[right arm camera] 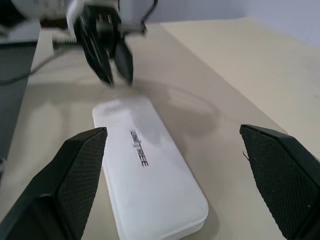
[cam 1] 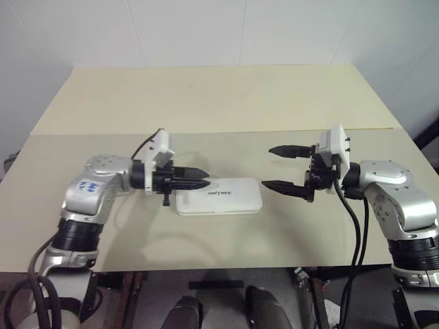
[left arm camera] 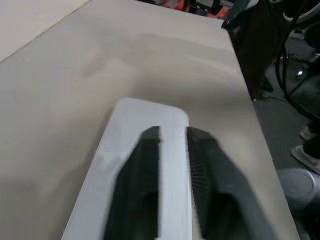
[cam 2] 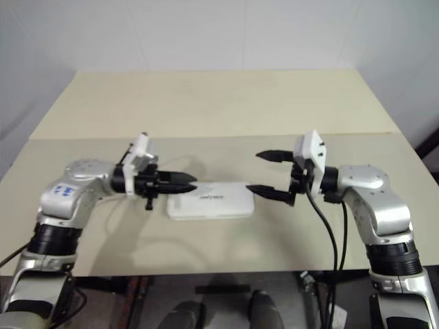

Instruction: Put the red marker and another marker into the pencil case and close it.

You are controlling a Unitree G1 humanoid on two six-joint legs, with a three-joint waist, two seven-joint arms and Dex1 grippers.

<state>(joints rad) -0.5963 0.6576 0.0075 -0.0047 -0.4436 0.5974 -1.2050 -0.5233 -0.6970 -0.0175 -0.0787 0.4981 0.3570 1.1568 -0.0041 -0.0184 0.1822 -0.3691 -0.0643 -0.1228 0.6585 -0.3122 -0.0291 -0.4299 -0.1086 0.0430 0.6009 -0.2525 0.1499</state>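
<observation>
The left gripper point(cam 1: 203, 181) shows its jaws a narrow gap apart, holding nothing; in its wrist view the two fingers point(left arm camera: 142, 170) hang over the case lid with a slim strip of white between them. The right gripper point(cam 1: 281, 168) stands with jaws wide and empty, one finger toward the upper middle of the head view, the other lower, just off the case's right end.

The case point(cam 1: 219, 197) lies flat at centre frame on the table point(cam 1: 206, 96), lid down, print facing up. It appears fully shut. No markers are visible on the table; whether they are inside cannot be told with the lid down.

Judgement: the closing step looks finished or nearly so, and the task stands at its end. The next move calls for little more than drawing both grippers clear without dragging the case. A check that the lid has latched would be prudent.

Pose: both forearms reach in from the lower corners, wrists bent inward, each gripper roughly level and pointing at the other across the case. The left tips sit above the case's left end.
</observation>
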